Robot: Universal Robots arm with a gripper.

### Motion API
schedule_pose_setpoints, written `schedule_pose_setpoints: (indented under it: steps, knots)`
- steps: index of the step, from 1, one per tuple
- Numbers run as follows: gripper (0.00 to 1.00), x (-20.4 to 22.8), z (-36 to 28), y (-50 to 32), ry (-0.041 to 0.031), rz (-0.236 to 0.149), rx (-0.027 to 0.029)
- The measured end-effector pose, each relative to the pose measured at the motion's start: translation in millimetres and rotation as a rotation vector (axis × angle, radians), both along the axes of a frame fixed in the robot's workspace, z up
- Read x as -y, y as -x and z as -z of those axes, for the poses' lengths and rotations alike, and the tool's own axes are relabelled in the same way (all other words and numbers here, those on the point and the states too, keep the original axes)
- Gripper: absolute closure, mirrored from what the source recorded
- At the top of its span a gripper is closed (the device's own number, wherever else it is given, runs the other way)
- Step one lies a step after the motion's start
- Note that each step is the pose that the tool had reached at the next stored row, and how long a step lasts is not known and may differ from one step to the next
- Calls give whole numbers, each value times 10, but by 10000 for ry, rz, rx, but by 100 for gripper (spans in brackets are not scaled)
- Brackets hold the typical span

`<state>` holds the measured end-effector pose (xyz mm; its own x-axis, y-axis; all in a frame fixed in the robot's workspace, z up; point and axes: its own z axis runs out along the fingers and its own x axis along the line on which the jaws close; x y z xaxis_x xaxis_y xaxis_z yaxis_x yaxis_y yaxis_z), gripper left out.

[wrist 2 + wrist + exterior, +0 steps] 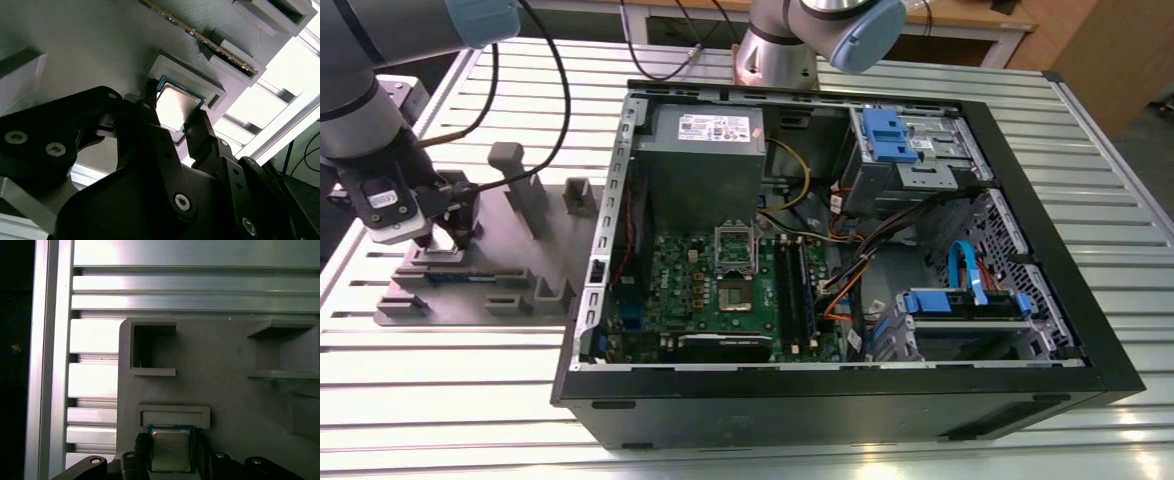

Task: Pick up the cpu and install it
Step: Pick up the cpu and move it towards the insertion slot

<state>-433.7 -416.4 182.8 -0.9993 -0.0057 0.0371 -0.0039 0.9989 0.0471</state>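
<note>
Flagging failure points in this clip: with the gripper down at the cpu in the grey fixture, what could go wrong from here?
1. The gripper straddles the cpu, which sits in a raised pocket of the fixture tray. An off-centre grip could catch it on the pocket rim and tilt it.
2. The cpu is thin with a smooth metal top, so it might slip.
3. Loose cables cross the computer case and could snag the arm.
</note>
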Motion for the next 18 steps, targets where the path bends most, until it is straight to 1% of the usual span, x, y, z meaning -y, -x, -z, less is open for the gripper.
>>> schedule_pose_setpoints:
  steps: [1,7,12,18]
  knots:
    - [53,0,0,0,1,0,0]
    - [53,0,-3,-5,1,1,0]
    - [53,0,-60,-6,0,1,1]
    - [53,0,-147,-6,0,1,1]
